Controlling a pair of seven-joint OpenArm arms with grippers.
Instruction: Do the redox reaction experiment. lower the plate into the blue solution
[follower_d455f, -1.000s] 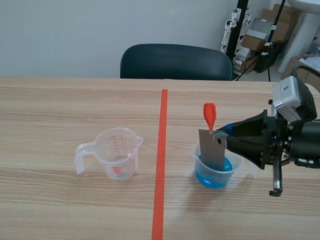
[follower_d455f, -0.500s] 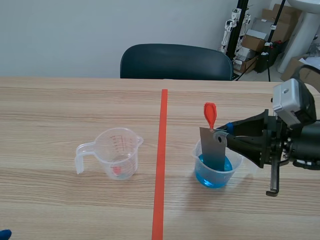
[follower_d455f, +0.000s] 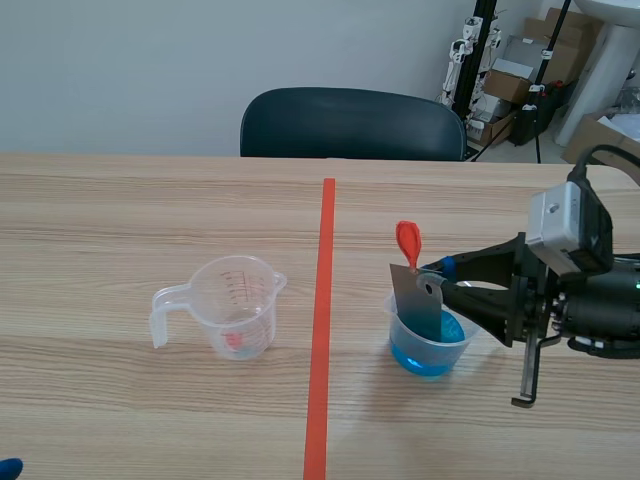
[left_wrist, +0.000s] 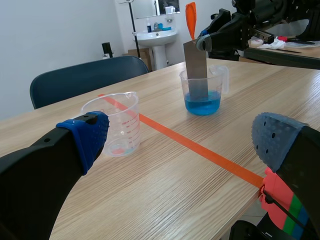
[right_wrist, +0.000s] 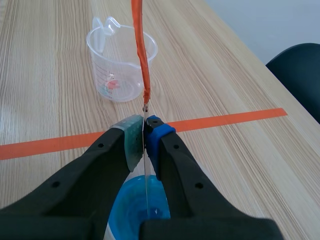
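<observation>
Since a second ago your right gripper (follower_d455f: 432, 275) has shifted toward the scene view's centre and dipped a little. The grey plate (follower_d455f: 413, 292) and its orange tag (follower_d455f: 407, 243) have gone with it. The fingers are pinched narrow on the plate's upper edge, and the plate stands nearly upright. Its lower end is down inside the beaker (follower_d455f: 400, 345), right of centre in the scene view, dipping into the blue solution (follower_d455f: 450, 332) that fills the beaker's bottom part. The measuring cup (follower_d455f: 232, 305) has not moved; it stands left of the tape line (follower_d455f: 322, 330), handle toward the left edge. It has a small reddish spot at its bottom, and you cannot tell whether that is liquid or print. Your left gripper (left_wrist: 182, 137) is spread wide and holds nothing, and one blue pad (follower_d455f: 8, 468) shows in the scene view's lower left corner.
</observation>
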